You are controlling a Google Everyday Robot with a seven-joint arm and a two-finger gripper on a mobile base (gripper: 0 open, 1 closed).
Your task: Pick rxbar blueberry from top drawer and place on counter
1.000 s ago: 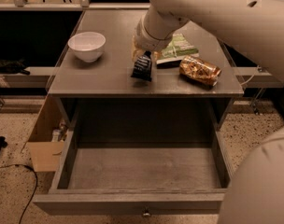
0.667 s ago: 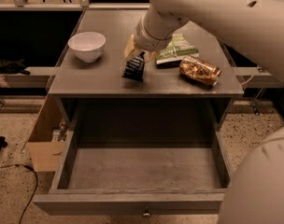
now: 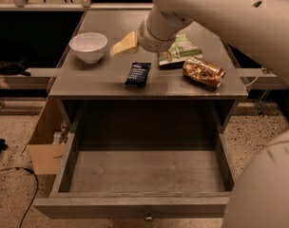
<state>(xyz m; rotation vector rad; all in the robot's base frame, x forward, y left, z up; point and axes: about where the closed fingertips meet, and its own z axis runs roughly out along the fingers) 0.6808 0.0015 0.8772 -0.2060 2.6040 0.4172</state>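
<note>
The rxbar blueberry [image 3: 138, 74], a dark flat bar with pale text, lies flat on the counter [image 3: 101, 82] near its front edge, left of centre. My gripper [image 3: 123, 45], with pale yellow fingers, hangs above the counter just behind the bar. It is open, apart from the bar and holds nothing. The top drawer [image 3: 144, 172] is pulled fully out below the counter, its grey floor bare, its round knob [image 3: 147, 217] at the front.
A white bowl [image 3: 88, 46] stands at the counter's left. A green snack bag [image 3: 180, 50] and a crinkly golden-brown packet [image 3: 203, 71] lie to the right of the bar. My arm reaches over the counter from the upper right. A cardboard box [image 3: 44, 144] sits on the floor at the left.
The bar was held upright in my gripper above the counter. Now it lies flat on the counter, let go, and my gripper has opened wide.
</note>
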